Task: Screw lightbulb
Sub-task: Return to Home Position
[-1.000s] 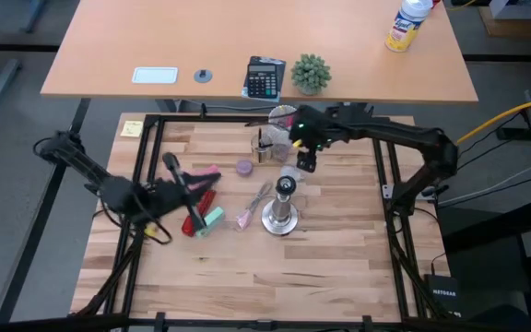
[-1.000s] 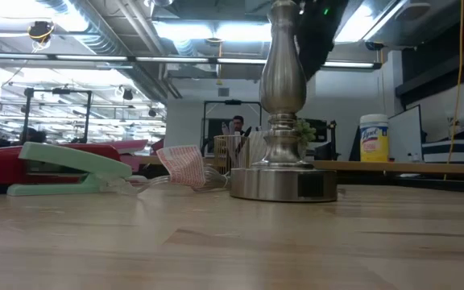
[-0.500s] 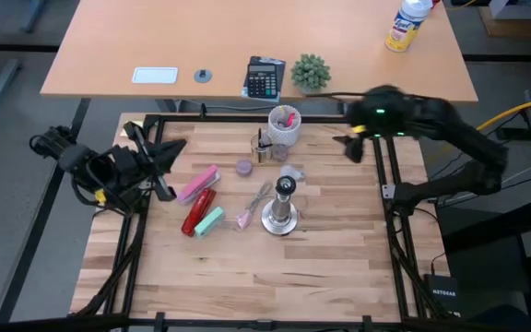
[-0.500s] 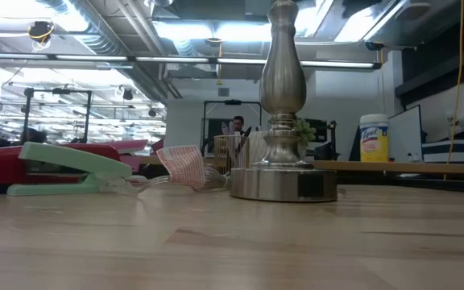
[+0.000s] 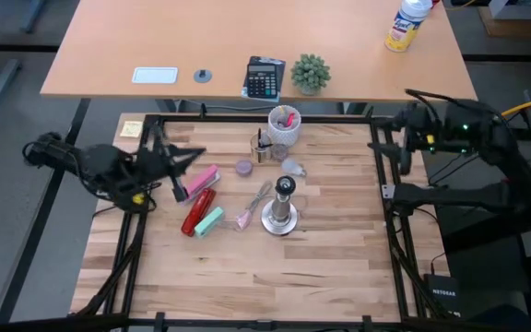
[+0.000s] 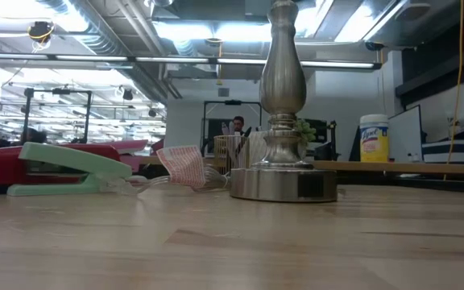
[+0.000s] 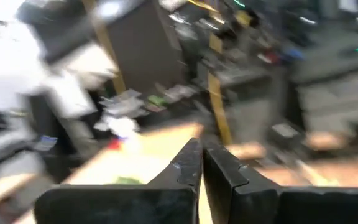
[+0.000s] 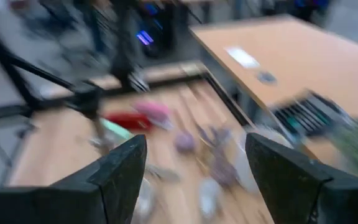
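- On the wooden tabletop (image 5: 321, 267), just behind the silvery metal socket stand with the round base (image 5: 279, 218), I see the small frosted-white lightbulb (image 5: 289, 168) lying loose. It is out of the socket, and neither gripper touches it.
- From above, I place the lightbulb between the socket stand and the white cup of pens (image 5: 284, 124), with a small round purple piece (image 5: 244, 167) near it on the left-arm side.
- Over the table's left edge, my left gripper (image 7: 202, 150) hangs close to the pink stapler (image 5: 201, 179). Its wrist camera shows the two dark fingers (image 7: 182, 171) drawn almost together, with only a sliver between them and nothing in it.
- Over the right rail of the black metal frame (image 5: 219, 117), near the far corner, I have the right gripper (image 8: 194, 140), well apart from the lightbulb. Its fingers are spread wide and hold nothing.
- Left of the socket stand, the pink stapler, a red stapler (image 5: 195, 211) and a mint-green stapler (image 5: 211, 221) lie in a cluster.
- At table height, I see the stand's column rise out of the top of the picture, with the mint-green stapler to its left.
- Beyond the frame, a tan desk (image 5: 155, 37) carries a black calculator (image 5: 265, 78), a small green potted plant (image 5: 310, 72) and a yellow-labelled wipes canister (image 5: 406, 23).
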